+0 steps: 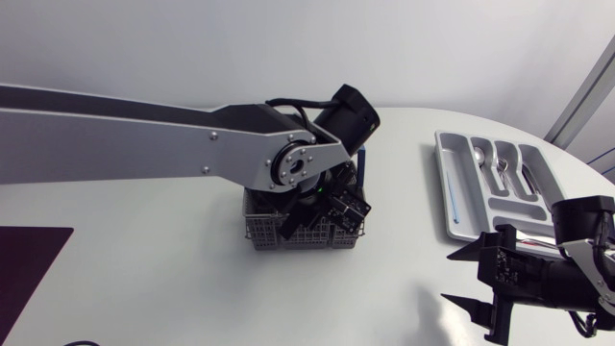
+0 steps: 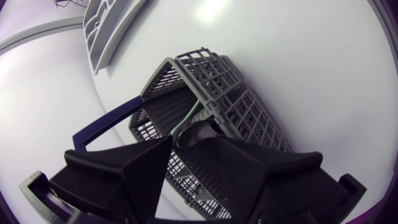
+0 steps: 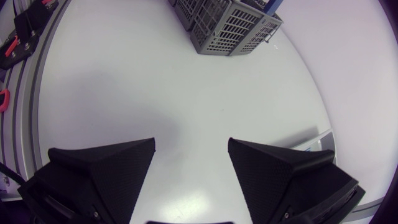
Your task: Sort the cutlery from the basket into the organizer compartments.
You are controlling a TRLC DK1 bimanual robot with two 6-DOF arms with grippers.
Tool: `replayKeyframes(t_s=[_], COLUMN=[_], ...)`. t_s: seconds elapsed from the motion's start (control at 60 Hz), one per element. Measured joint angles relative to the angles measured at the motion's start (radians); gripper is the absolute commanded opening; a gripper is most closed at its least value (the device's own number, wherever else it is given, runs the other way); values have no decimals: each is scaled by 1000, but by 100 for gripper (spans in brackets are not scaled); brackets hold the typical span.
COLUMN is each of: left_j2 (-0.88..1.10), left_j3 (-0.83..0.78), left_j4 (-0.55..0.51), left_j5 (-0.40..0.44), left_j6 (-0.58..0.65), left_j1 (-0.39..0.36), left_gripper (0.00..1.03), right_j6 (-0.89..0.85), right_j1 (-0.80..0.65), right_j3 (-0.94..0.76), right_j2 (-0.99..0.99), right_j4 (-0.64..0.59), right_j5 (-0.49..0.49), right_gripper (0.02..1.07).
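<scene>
The white tabletop [image 1: 144, 279] is smooth and faintly glossy, with a rounded far edge; a dark purple patch [image 1: 29, 274] is seen at its near left corner.

A grey mesh basket [image 1: 274, 231] stands near the middle of the tabletop. The left arm comes in from the left edge and is bent down over the basket, so that the left gripper [image 1: 332, 207] is lowered into it from above. In the left wrist view the left gripper [image 2: 189, 142] is seen just over the basket's open grid, with its jaws partly open, a clear gap between them. A thin pale handle [image 2: 188, 118] runs from that gap into the basket; whether it is clamped cannot be told. A blue handle [image 1: 362, 165] stands upright at the basket's far right corner, and is seen beside the left gripper in the wrist view.

The grey organizer [image 1: 444, 183] lies well apart from the basket, toward the right edge. Silver cutlery [image 1: 500, 165] is laid in its middle compartments, and a thin blue piece [image 1: 452, 197] in the long compartment on the basket side.

The right gripper [image 1: 452, 279] is held over bare tabletop just in front of the organizer, with its jaws wide apart and nothing between them. In the right wrist view the basket [image 3: 233, 28] is seen well ahead of the right gripper [image 3: 191, 149].
</scene>
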Motion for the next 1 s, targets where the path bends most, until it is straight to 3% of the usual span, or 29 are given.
replayKeyframes(t_s=[0.55,0.617,0.683,0.867,1.0], left_j2=[43,51,64,85,87], left_j3=[111,114,119,126,131], left_j4=[-127,-138,-155,-156,-156], left_j5=[-37,-37,-37,-40,-40], left_j6=[234,253,271,282,282], left_j1=[-27,-27,-27,-27,-27], left_gripper=[48,35,29,15,13], right_j6=[-8,-13,-19,-27,-30], right_j1=[-8,-13,-20,-28,-30], right_j3=[0,0,0,-1,-1], right_j2=[13,18,22,26,26], right_j4=[5,5,7,8,8], right_j5=[0,0,0,0,-1], right_gripper=[87,87,87,87,87])
